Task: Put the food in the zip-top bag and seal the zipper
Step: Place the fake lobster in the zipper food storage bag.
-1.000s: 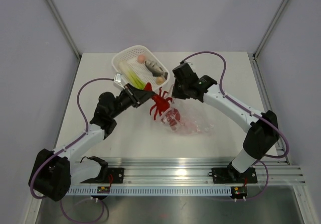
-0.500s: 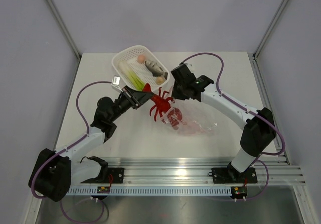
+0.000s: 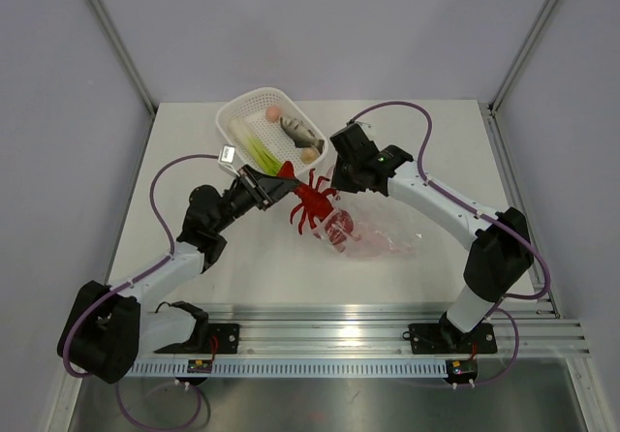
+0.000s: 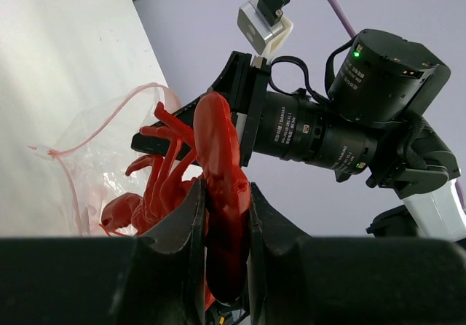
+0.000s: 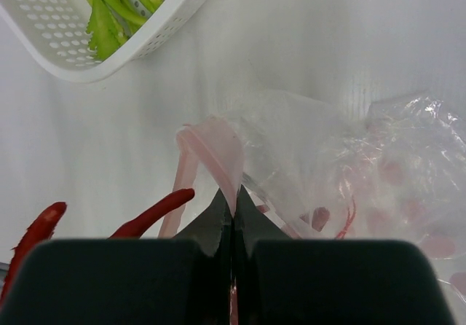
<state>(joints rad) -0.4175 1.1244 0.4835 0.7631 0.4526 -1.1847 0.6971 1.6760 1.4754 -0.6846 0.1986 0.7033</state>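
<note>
A white table (image 3: pixel 436 141) fills the middle of the overhead view, where the left arm (image 3: pixel 184 248) reaches up from the lower left and the right arm (image 3: pixel 446 204) curves in from the lower right, the two meeting just above centre. A white perforated basket (image 3: pixel 254 93) sits at upper centre, close behind both wrists, serving as the stock from which the food is drawn. The zip-top bag (image 3: pixel 383 240) lies crumpled on the table just right of centre, its mouth turned toward the upper left. There the right hand (image 5: pixel 232 205), fingers pressed together, pinches the bag's rim and lifts one lip off the table, apparently to hold the opening wide for loading. The left hand (image 4: pixel 222 219) is clamped on the body of the red lobster (image 3: pixel 310 202), carrying it clear of the table with legs and claws aimed at that opening. The toy hangs at the mouth, and most of it appears to be outside. In the basket, awaiting their turn, lie the grey fish (image 3: pixel 298 132) at right and the green leafy vegetable (image 3: pixel 257 149) at left, with two small peach pieces (image 3: pixel 273 113) beside the fish. The zipper (image 5: pixel 207 146), a thin pink strip, loops apart above the pinching fingers in the right wrist view, so the seal is plainly not yet made.
</note>
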